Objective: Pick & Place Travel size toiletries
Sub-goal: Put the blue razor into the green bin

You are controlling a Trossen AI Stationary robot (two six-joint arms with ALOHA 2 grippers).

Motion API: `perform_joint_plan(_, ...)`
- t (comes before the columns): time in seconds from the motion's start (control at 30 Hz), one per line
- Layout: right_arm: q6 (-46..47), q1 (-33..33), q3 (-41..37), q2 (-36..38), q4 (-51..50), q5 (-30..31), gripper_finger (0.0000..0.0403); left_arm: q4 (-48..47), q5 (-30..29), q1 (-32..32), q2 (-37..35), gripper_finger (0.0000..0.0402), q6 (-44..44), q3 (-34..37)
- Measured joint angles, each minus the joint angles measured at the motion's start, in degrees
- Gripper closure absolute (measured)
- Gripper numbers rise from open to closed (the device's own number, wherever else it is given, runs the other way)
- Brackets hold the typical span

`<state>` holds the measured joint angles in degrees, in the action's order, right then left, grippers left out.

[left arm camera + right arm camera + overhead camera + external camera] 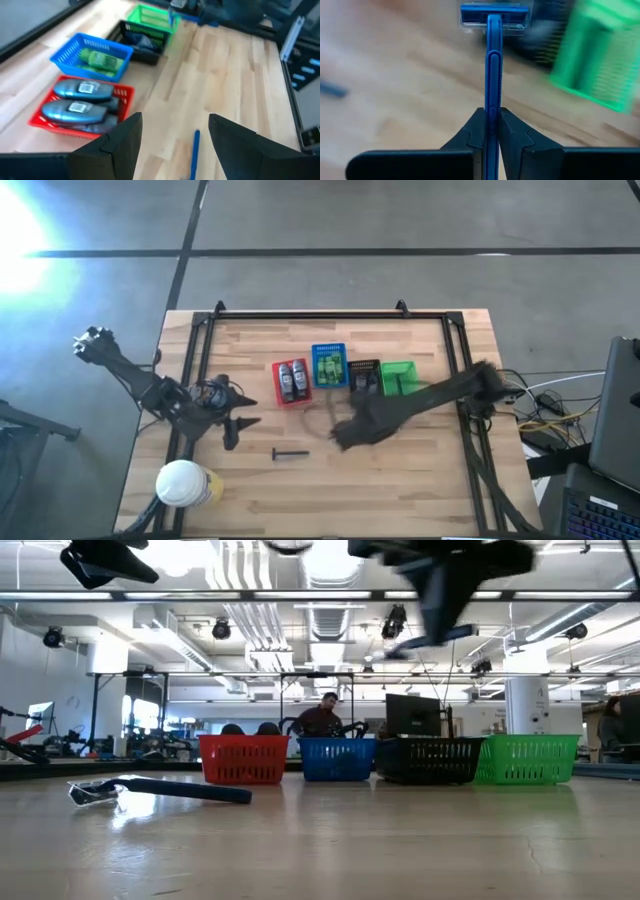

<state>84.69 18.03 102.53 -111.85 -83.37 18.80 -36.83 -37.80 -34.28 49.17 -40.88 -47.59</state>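
Observation:
My right gripper (492,112) is shut on a blue razor (493,60), whose head (494,15) shows beyond the fingertips. It hangs high over the table (340,435), in front of the black basket (364,376). A second dark blue razor (290,453) lies flat on the wood, also visible in the low view (160,790). My left gripper (175,145) stands open above the table's left part (240,425), holding nothing. Two grey oval bottles (80,100) lie in the red basket (291,382), and green items (102,59) in the blue basket (329,367). My right gripper pinches the razor's handle (493,95) between its two fingers, partway along its length. The handle runs on forward past the fingertips, with the head at the free end. The gripper points steeply down, and the razor (430,637) is lifted clear of the table.
Four baskets stand in a row at the table's middle: red, blue, black and green (400,377). A large white-lidded container (185,483) stands at the near left. Bare wood lies along the near edge. A person (322,718) sits beyond the table.

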Motion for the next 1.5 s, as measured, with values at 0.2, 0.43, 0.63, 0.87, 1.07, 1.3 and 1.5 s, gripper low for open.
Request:
perform_joint_plan(0.2,6.42,-7.41,-23.7,18.41,4.26,-1.07,0.038,0.07,-0.48,1.72,-1.09,0.0168,1.56,0.02)
perform_joint_plan(0.43,-2.15,-21.91,-46.66,30.37,22.68,-6.0,0.0378,1.88,-0.46,3.55,-1.09,0.0168,2.0,0.02)
perform_joint_plan(0.63,-5.7,-26.32,-54.2,33.58,28.3,-10.88,0.0353,2.77,-0.44,5.02,-1.12,0.0168,2.45,0.02)
perform_joint_plan(0.87,-6.23,-26.34,-54.69,34.65,28.44,-10.98,0.0265,2.76,0.25,7.79,-1.11,0.0168,3.29,0.02)
perform_joint_plan(1.07,-11.96,-24.45,-49.91,34.58,29.74,-8.91,0.0181,2.68,3.47,9.06,-1.32,0.0168,5.51,0.02)
perform_joint_plan(1.3,-34.19,-13.96,-36.42,27.56,37.83,-7.29,0.014,0.37,6.38,9.05,-1.86,0.0168,8.3,0.02)
perform_joint_plan(1.5,-47.13,-5.67,-24.0,13.84,37.93,-7.32,0.0147,-1.75,6.98,9.05,-2.19,0.0168,7.97,0.07)
